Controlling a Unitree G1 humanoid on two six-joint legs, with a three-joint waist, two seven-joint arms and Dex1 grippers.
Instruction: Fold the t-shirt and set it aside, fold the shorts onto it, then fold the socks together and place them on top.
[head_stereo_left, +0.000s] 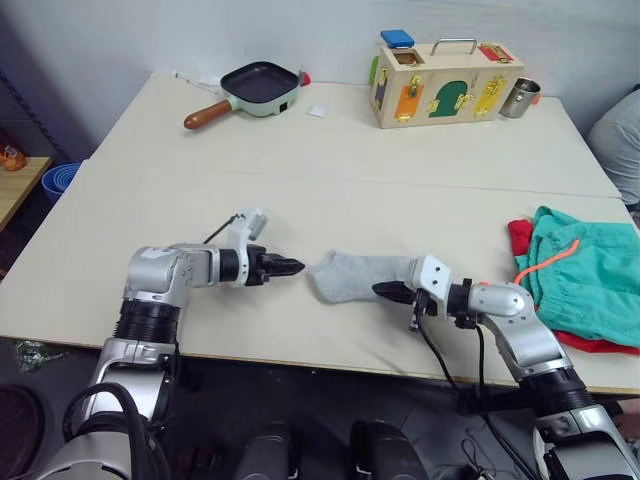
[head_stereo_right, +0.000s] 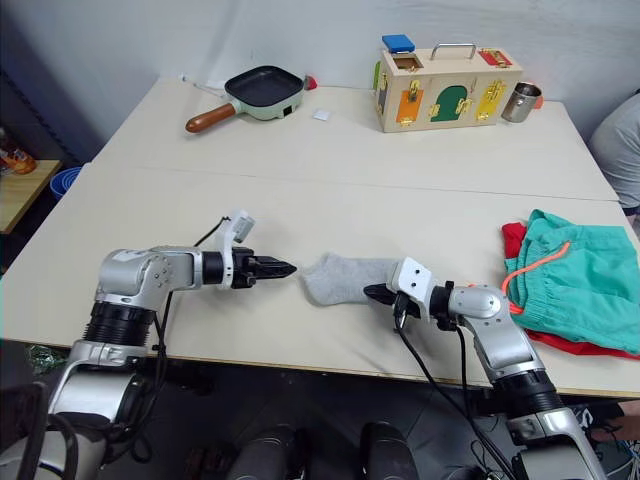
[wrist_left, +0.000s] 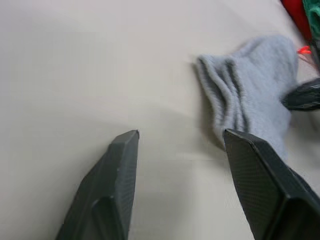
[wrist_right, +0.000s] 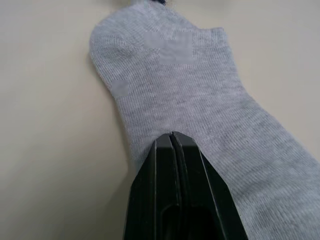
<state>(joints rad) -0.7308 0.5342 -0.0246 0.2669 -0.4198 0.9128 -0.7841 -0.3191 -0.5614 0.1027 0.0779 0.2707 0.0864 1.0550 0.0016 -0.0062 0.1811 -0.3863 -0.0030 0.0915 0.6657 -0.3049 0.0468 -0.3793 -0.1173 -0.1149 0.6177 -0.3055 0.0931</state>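
Observation:
A light grey pair of socks (head_stereo_left: 355, 275) lies flat near the table's front edge, between my two grippers; I cannot tell whether it is one sock or two stacked. My left gripper (head_stereo_left: 295, 267) hovers just left of the cuff end, open, with bare table between its fingers (wrist_left: 125, 155). My right gripper (wrist_right: 172, 135) is shut, its tips resting on the socks' near right part. The teal-green shorts (head_stereo_left: 590, 280) with an orange drawstring lie folded at the table's right edge on the red t-shirt (head_stereo_left: 520, 236), which peeks out beneath.
At the back of the table (head_stereo_left: 150, 200) stand a frying pan (head_stereo_left: 260, 85), a wooden latch box (head_stereo_left: 445, 85) and a metal cup (head_stereo_left: 520, 97). A person (head_stereo_left: 620, 140) is at the far right. A blue bin (head_stereo_left: 60, 180) sits off the left side.

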